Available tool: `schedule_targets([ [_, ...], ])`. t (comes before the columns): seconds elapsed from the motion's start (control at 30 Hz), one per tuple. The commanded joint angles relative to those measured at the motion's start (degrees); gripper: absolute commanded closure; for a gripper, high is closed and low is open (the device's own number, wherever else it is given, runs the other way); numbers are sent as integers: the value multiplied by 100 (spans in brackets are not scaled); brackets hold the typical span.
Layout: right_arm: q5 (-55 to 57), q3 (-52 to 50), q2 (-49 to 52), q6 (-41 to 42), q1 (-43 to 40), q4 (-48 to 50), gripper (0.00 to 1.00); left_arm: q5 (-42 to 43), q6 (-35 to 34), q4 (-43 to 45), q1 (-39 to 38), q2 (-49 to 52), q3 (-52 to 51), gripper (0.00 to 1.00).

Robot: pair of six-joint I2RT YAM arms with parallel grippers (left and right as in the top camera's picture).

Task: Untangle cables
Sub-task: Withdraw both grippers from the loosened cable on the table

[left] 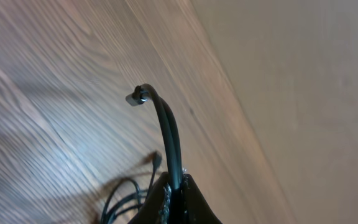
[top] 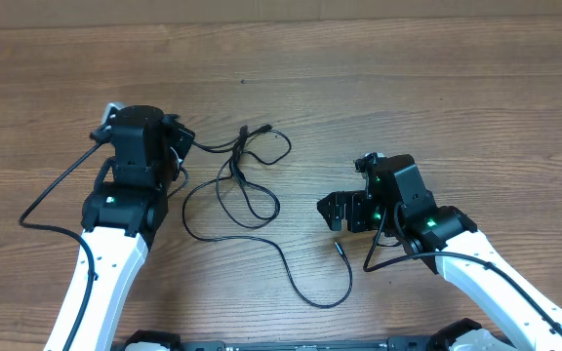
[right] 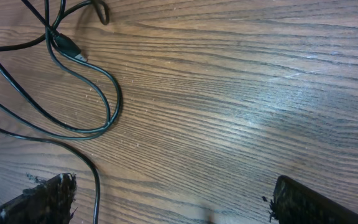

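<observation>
Thin black cables [top: 247, 174] lie in loose crossed loops on the wooden table between the arms. One strand runs down and right in a long loop to a small plug [top: 340, 249]. My left gripper [top: 183, 146] is shut on a cable; in the left wrist view [left: 178, 182] the cable [left: 168, 134] rises from the closed jaws to a bent plug end [left: 138, 96]. My right gripper [top: 332, 210] is open and empty, to the right of the loops. In the right wrist view [right: 173, 199] the cable loops [right: 98, 118] and a plug [right: 70, 48] lie at upper left.
The wooden table [top: 437, 88] extends to a far edge at the top. Thicker black wires [top: 52, 195] run along the left arm and another [top: 388, 249] by the right arm.
</observation>
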Motion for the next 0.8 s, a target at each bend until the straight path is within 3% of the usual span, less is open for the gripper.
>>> schedule_targets([
  [0.0,-50,179,-20,17,17,33,0,-1217,-363,-24,24,0,96,96],
  [0.23,-50,179,-20,17,17,33,0,-2667,-361,-466,24,9,96,96],
  [0.37,-50,179,-20,17,17,35,0,-3016,-330,-695,26,9,96,86],
  [0.43,-50,179,-20,17,17,35,0,-3008,-164,-710,24,9,96,60],
  [0.53,-50,179,-20,17,17,33,0,-2927,212,-713,24,9,96,2],
  [0.77,-50,179,-20,15,17,35,0,-2542,715,-1056,24,9,96,0],
])
